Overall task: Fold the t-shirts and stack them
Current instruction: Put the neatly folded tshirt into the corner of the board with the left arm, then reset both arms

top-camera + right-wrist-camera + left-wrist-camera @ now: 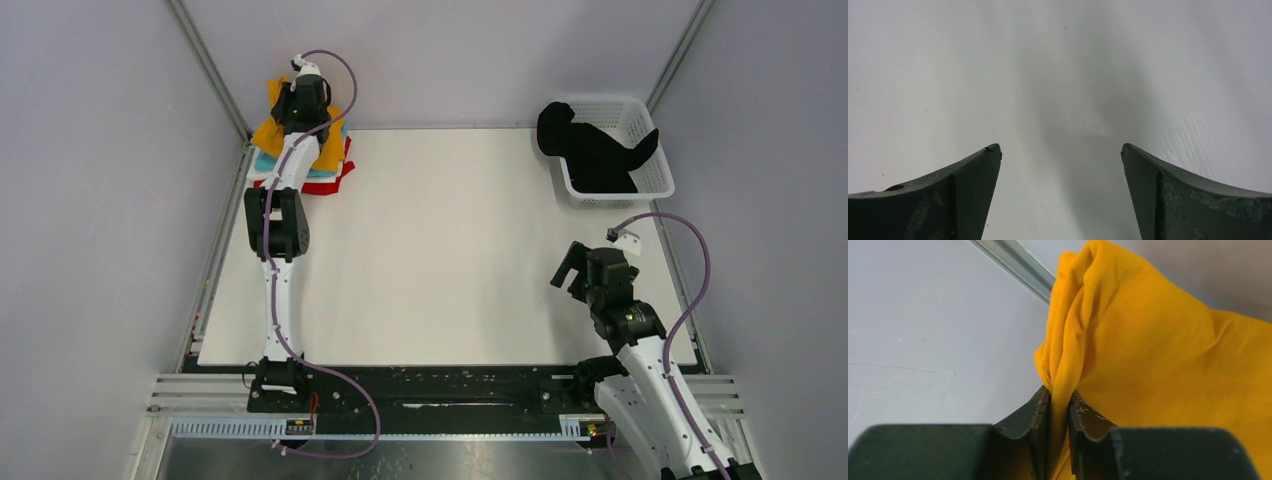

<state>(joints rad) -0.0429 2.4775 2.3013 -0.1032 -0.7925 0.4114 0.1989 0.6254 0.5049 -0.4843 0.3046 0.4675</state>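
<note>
Far left corner of the table (440,250): pinched between the pads of the left gripper (1060,391), a thin upright fold of the mustard-orange t-shirt (1158,355). Jaws nearly together, cloth filling the slit between them; firm hold or loose, not to be told from the wrist view. Bulk of that shirt off to the right of the jaws and beyond them, bunched rather than flat, draped over the pile there. Teal t-shirt (262,163) peeking out on the side toward the left edge, red t-shirt (336,180) sticking out toward the table's middle. Pile half hidden under the arm, so no telling how square.

Close to the right edge, nearer the near side: right gripper (1059,148), jaws wide apart, clamped on nothing, only table surface in view between them.

At the far right corner: white lattice basket (655,185), the black t-shirt (590,150) slumped inside, unfolded, bulging over the rim.

Judging by the layout: mustard-orange t-shirt being set on top of the stack, black t-shirt left to do. Crux for the coming move — black t-shirt ahead of the right jaws, toward the far edge, well apart from them, and the whole table's width away from the left arm; plainly a reach for the right arm. Long axis hard to read in a crumpled heap. Likely risk at the pile: dragging the top shirt askew by lifting away before letting go fully.
</note>
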